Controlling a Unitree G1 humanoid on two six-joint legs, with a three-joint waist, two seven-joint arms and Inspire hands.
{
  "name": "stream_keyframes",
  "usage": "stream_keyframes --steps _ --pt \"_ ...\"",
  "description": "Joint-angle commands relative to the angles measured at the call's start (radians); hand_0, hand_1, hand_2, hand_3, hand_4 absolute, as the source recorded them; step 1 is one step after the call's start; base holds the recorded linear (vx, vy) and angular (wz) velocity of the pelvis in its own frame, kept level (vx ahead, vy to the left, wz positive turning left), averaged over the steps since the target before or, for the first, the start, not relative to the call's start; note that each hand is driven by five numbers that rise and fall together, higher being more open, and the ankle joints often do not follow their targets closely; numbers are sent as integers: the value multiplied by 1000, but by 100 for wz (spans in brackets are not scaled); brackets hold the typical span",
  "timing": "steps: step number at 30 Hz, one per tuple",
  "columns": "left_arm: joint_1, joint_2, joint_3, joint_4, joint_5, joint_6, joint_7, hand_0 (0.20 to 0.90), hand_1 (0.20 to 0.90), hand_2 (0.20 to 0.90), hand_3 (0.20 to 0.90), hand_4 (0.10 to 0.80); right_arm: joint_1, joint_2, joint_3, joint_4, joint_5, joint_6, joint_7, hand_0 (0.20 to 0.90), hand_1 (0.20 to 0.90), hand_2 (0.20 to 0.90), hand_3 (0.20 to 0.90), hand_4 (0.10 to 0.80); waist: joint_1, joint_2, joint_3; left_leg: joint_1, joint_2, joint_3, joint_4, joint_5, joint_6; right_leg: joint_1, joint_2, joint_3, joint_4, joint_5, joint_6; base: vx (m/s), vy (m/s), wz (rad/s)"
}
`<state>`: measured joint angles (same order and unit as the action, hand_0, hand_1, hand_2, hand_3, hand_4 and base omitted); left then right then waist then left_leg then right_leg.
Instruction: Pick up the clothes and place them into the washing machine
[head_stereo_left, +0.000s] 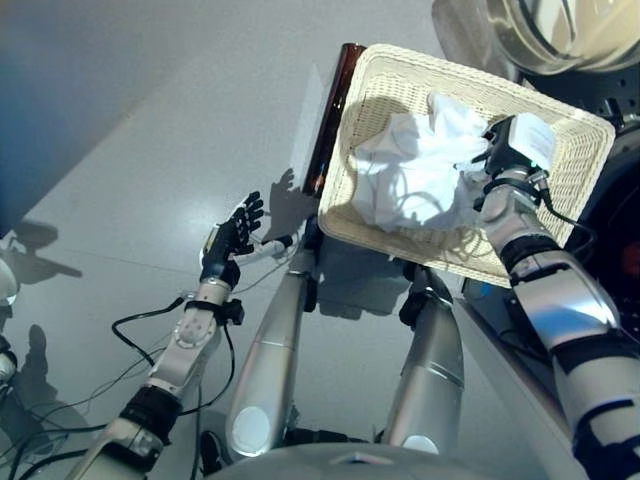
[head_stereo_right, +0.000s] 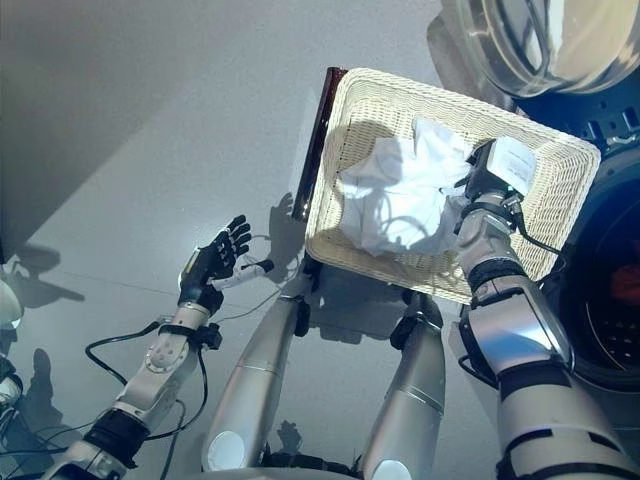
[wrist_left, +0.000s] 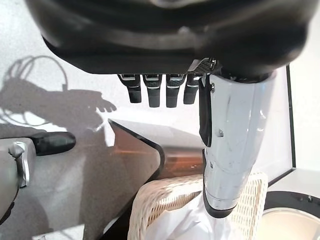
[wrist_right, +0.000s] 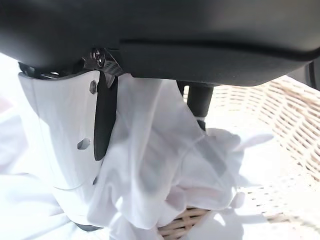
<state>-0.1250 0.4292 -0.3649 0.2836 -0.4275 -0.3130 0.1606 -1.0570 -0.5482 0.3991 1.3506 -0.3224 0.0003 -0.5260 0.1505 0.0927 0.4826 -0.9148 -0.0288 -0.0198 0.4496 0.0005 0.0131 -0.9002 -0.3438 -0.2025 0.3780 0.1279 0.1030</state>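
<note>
A pile of white clothes (head_stereo_left: 420, 170) lies in a pale wicker basket (head_stereo_left: 400, 70) in front of me. My right hand (head_stereo_right: 462, 200) reaches down into the basket at the right side of the pile. In the right wrist view the cloth (wrist_right: 165, 165) rises between the white-covered thumb (wrist_right: 60, 140) and the fingers, so the hand is shut on it. My left hand (head_stereo_left: 232, 240) hangs open over the floor, left of the basket, holding nothing. In its wrist view, straight fingers (wrist_left: 157, 92) and the thumb (wrist_left: 232, 145) show above the basket's corner.
The washing machine stands at the right: its round door (head_stereo_left: 560, 30) is swung open at the top right, and the dark drum opening (head_stereo_right: 610, 300) is beside the basket. A dark brown board (head_stereo_left: 335, 110) runs along the basket's left edge. Grey floor spreads to the left.
</note>
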Motion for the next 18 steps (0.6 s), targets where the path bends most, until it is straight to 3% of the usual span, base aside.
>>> stream_keyframes --steps 1,8,13,14,18 --pt "67 45 22 -100 -7 -63 8 900 900 900 900 800 30 19 14 -7 37 -6 -4 200 200 200 200 300 25 31 -39 -50 61 -60 -73 38 -120 0 -74 75 10 -24 105 0 0 0" --pt "73 44 39 -81 -2 -62 13 900 900 900 900 800 50 32 -24 -44 97 -30 -21 200 200 200 200 300 13 18 -44 -38 64 -54 -69 33 -120 14 -70 74 1 -22 105 11 2 -1" --pt "75 24 78 -31 19 -54 36 900 900 900 900 800 189 53 -38 -264 144 -89 -25 200 200 200 200 300 -32 -28 -53 1 79 -50 -64 22 -122 63 -57 65 -10 -24 101 15 -15 0" --pt "79 22 87 -27 23 -51 38 900 900 900 900 800 222 49 -41 -322 139 -94 -26 200 200 200 200 300 -43 -38 -50 -1 75 -47 -72 54 -117 65 -60 60 -26 6 91 -55 -12 -5" --pt "87 12 108 18 38 -51 43 900 900 900 900 800 352 40 -60 -491 131 -121 -15 200 200 200 200 300 -68 -71 -62 52 86 -52 -85 52 -121 134 -55 46 -55 9 93 36 -54 -6"
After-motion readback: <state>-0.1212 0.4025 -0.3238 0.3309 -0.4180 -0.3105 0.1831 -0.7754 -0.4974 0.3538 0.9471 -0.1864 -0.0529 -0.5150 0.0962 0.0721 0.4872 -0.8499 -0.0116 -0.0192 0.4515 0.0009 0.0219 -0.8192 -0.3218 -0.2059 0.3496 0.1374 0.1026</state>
